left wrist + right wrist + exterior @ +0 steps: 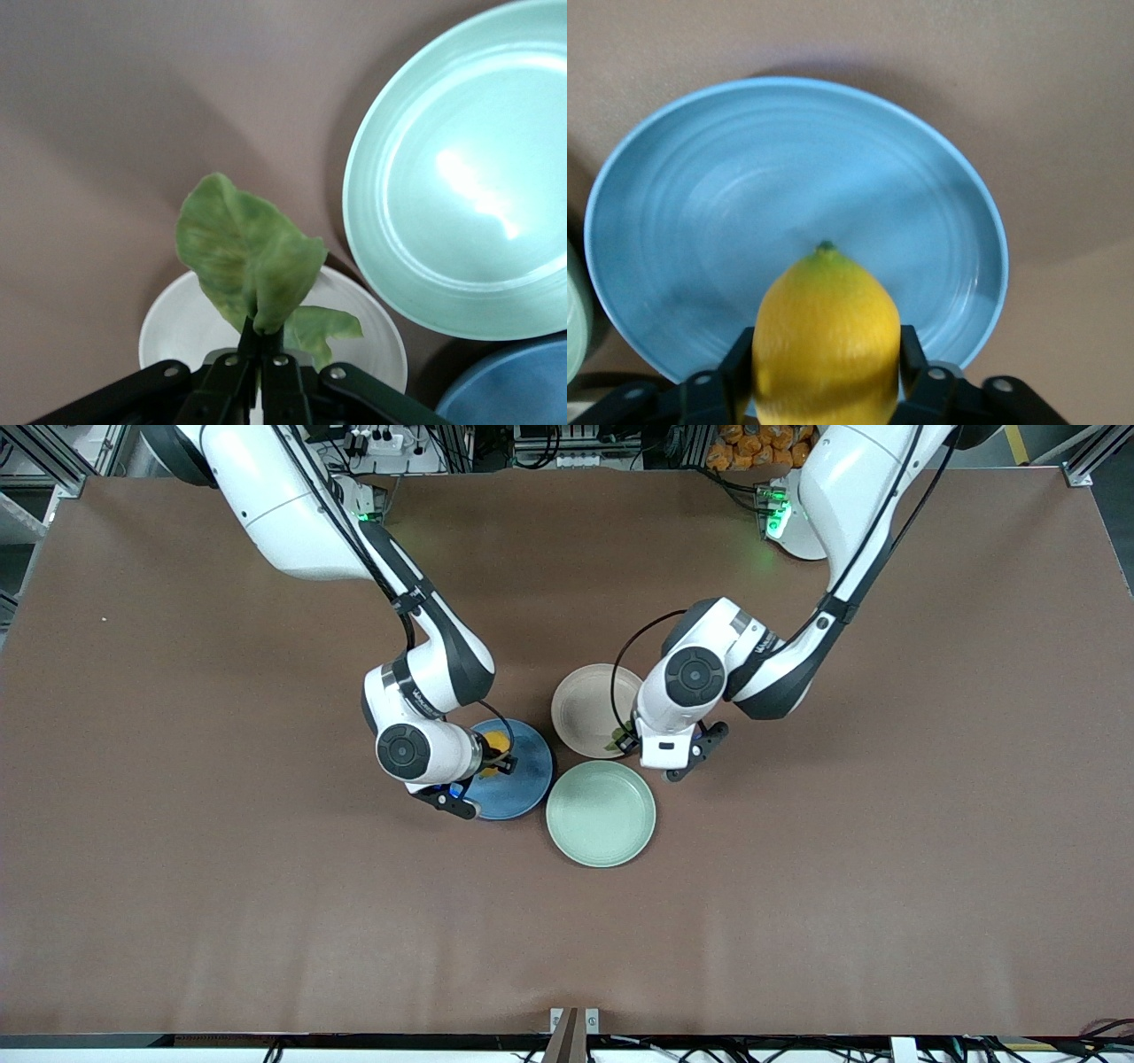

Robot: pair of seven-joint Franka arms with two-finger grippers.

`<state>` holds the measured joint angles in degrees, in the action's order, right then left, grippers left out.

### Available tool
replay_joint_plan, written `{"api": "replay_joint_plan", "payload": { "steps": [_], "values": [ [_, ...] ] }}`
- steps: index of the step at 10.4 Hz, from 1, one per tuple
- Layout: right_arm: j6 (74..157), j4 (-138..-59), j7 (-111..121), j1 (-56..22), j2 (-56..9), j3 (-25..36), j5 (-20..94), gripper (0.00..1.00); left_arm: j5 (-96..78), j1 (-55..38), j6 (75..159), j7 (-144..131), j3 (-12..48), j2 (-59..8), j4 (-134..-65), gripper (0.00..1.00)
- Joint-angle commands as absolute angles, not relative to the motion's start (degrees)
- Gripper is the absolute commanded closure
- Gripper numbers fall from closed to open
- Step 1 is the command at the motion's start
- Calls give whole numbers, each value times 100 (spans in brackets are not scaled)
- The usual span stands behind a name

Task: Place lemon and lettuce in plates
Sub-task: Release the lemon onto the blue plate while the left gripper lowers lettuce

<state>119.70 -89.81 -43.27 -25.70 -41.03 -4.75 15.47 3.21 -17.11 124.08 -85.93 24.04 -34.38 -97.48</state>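
Note:
My right gripper [500, 760] is opening to let go of the yellow lemon [496, 741] just over the blue plate [529, 779]. In the right wrist view the lemon [824, 328] sits between the fingers of the gripper [826, 359], above the blue plate [788, 195]. My left gripper [624, 740] is shut on the green lettuce [614, 737] over the rim of the beige-pink plate [585, 704]. In the left wrist view the leaf [248, 252] stands up from the closed gripper [263, 336] over that plate [173, 328].
A pale mint-green plate [601, 813] lies nearer the front camera, close to the other two plates; it also shows in the left wrist view [461, 177]. Bare brown table surrounds the plates.

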Motion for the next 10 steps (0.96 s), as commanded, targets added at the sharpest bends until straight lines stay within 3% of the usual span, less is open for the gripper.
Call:
{"api": "replay_joint_plan", "payload": {
  "steps": [1,4,5,6,10],
  "values": [
    [11979,-8790,-4210,-2557,-4184,-492,1600,0,19,-1863,12602,-9235,2417,-3577,-9712,100],
    [11901,-8438,-3947,-2278,-4008,-448,1538,0,-17,-2012,12814,-9772,2417,-3787,-9694,100],
    [11709,-8429,-3885,-2076,-3860,-448,1529,0,-18,-2030,12875,-9800,2417,-3858,-9686,67],
    [11603,-8429,-3528,-1909,-3676,-405,1477,0,9,-2161,12902,-9843,2408,-3867,-9668,1],
    [11129,-8446,-2411,-1390,-2956,95,558,0,367,-2040,12771,-9556,2356,-3517,-9194,0]
  ]
}}
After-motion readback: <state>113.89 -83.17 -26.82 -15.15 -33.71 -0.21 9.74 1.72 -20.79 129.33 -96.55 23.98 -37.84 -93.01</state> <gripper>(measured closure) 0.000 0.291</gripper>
